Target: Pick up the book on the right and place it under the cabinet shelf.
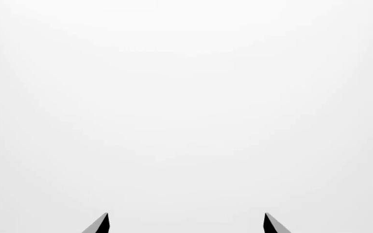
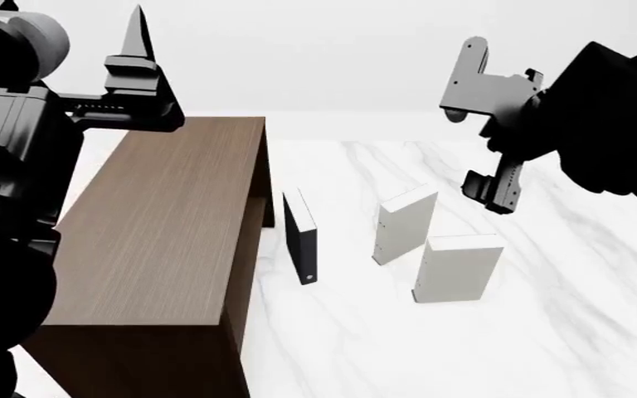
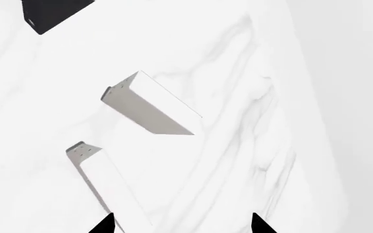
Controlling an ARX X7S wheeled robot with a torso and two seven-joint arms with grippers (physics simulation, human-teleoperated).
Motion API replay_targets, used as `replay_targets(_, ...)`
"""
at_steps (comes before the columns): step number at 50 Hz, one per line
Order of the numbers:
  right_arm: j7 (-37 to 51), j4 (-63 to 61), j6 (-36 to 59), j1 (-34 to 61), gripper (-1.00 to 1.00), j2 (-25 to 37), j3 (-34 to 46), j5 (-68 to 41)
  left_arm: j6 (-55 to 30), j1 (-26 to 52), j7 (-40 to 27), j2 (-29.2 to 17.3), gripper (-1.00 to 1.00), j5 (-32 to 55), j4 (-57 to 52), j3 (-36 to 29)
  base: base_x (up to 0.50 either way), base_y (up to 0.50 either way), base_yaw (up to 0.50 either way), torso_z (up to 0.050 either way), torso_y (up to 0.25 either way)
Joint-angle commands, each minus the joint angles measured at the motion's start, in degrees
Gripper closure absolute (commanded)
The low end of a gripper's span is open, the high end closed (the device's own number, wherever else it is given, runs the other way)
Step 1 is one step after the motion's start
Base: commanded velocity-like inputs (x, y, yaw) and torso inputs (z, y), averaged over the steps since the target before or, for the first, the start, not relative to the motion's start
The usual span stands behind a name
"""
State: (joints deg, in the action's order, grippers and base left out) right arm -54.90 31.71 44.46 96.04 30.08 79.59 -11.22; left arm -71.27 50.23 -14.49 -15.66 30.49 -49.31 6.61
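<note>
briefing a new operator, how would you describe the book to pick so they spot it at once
Start at the dark brown cabinet on the marble table; three books stand upright beside it. The book to pick is the one farthest from it, nearest the camera. It is greyish-white with a broad blank cover, unlike the narrower pale book and the black book.

Three books stand on one marble table (image 2: 584, 332): one thin black book (image 2: 299, 236) and two pale ones, the narrower cream-white book (image 2: 403, 225) and the book (image 2: 457, 269) (greyish-white, wider). One cabinet shelf (image 2: 153, 224) stands beside them. Two grippers show: left gripper (image 2: 130, 58) and right gripper (image 2: 484, 116).
</note>
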Motion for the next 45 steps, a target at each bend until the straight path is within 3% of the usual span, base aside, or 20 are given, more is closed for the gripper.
replay_targets(1, 0.98, -0.45, -2.90, -2.37, -1.00, 0.80, -0.21, -0.25, -0.40, 0.29, -0.49, -0.18, -1.00, 0.58, -0.19, 0.04, 0.00, 0.00, 0.00, 0.000, 0.000)
replay_targets(45, 3.55, -1.30, -4.69, -8.72, -1.00, 2.11, -1.31, -2.25, -0.16, 1.25, -2.10, -0.68, -1.00, 2.15, 0.12, -1.08, 0.00, 0.00, 0.00, 0.000, 0.000)
